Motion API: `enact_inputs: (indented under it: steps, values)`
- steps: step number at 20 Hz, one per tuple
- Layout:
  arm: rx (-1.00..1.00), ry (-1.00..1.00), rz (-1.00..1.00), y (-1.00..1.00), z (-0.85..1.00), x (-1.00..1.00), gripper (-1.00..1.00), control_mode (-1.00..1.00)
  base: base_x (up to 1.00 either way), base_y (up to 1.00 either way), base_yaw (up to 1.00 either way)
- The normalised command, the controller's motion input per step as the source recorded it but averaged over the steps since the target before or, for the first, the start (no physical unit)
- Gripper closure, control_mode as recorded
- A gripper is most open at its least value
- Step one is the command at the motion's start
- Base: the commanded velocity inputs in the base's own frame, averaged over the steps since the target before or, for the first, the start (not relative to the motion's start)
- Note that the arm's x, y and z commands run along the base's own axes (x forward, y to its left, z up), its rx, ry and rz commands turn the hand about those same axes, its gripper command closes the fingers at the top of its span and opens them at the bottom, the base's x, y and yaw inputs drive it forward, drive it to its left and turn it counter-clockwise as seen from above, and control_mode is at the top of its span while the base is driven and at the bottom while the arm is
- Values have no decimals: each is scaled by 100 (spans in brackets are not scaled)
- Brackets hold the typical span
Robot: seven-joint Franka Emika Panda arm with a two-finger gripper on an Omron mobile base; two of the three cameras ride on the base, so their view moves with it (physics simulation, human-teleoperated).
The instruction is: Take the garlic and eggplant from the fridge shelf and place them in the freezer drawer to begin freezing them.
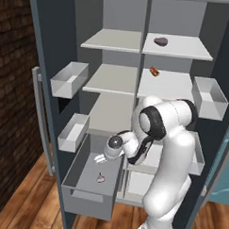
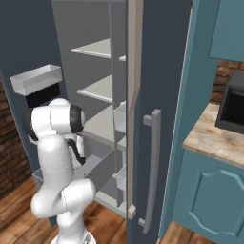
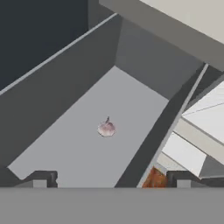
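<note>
Low in the left base view, at the bottom left of the open fridge, the freezer drawer (image 1: 84,193) stands pulled out, and the garlic (image 1: 101,178) lies alone on its grey floor. Just above it, over the drawer's upper edge, hangs the gripper (image 1: 99,158), pale and small here; its jaws look spread, with nothing between them. The white arm (image 1: 169,156) fills the lower right and hides the lower right compartments behind it. At the upper right the eggplant (image 1: 160,41) rests on the top fridge shelf (image 1: 178,47), well apart from the drawer. One shelf below it sits a small orange-red item (image 1: 155,70). I count five shelf boards in plain sight, three on the left and two on the right, and four pale door bins (image 1: 69,80), two on the left door and two at the right.

From the right base view, a fridge door (image 2: 157,114) with its long handle (image 2: 151,169) stands across the middle of the frame and blocks most of the interior. The arm rises at the lower left, in front of the drawer, so only a strip of the drawer's wall (image 2: 97,155) shows. One door bin (image 2: 37,78) sits at the upper left; a pale-topped counter (image 2: 217,136) is at the right edge.

Looking down through the hand view, the garlic (image 3: 106,128) lies near the middle of the drawer floor (image 3: 74,153), stem up, clear of every wall. The two dark fingertips (image 3: 41,178) stand far apart at the bottom corners, holding nothing. A patch of orange-brown floor (image 3: 154,178) shows at the bottom, right of the drawer's wall.
</note>
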Motion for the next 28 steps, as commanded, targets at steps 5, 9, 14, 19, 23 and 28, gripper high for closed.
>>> enact_inputs:
  steps: [5, 9, 14, 19, 23, 28]
  values:
    - [0, -13, -6, 0, 100, -68, -100, -100, 0, 0, 0]
    - [0, -7, -7, 0, 91, -36, -100, -100, 0, 0, 0]
    - [2, -6, -3, 6, 26, -13, -100, -100, 0, 0, 0]
    - [22, 2, -24, 16, 100, -39, -100, -100, 0, 0, 0]
    - [39, 4, -36, 8, 100, -38, -100, -100, 0, 0, 0]
    - [23, 8, -39, 13, 100, -38, -100, -100, 0, 0, 0]
